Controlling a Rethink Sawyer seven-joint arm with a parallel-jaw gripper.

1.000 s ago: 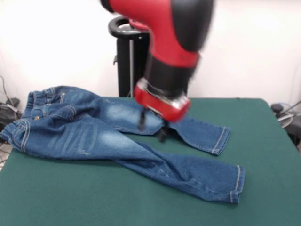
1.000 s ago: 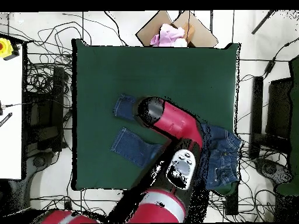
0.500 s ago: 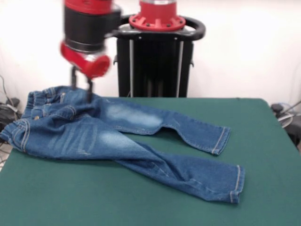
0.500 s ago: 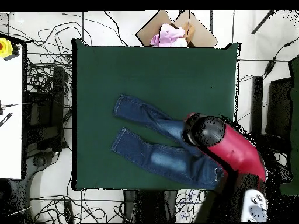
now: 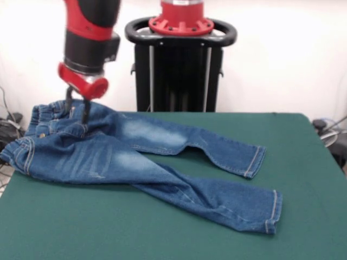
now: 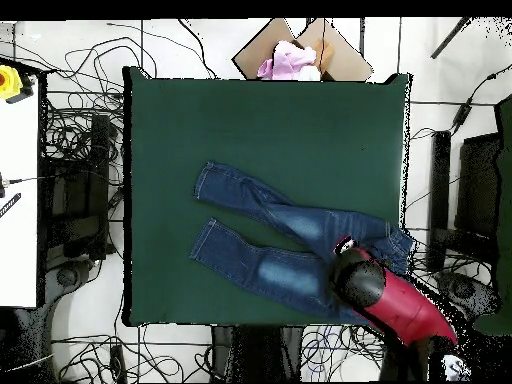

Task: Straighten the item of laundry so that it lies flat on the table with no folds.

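Note:
The small blue denim jeans (image 5: 135,157) lie on the dark green table (image 5: 303,179), waist at the left, both legs spread toward the right. The upper waist part is bunched and folded, and the waistband reaches the table's left edge. My gripper (image 5: 77,112) is open, pointing down at the waist end, its fingertips (image 5: 85,118) at or just above the denim near the waistband. In the overhead view the jeans (image 6: 265,235) lie with the waist at the right, and the red arm (image 6: 375,295) covers the waist and hides the gripper.
The black pedestal (image 5: 179,70) stands behind the table's far edge. A cardboard box with pink cloth (image 6: 295,55) sits beyond the table's far side. Cables lie on the floor around the table. A white bench (image 6: 18,200) stands at the left.
The arm has swung from above the middle of the legs to the waist end. The jeans have not moved.

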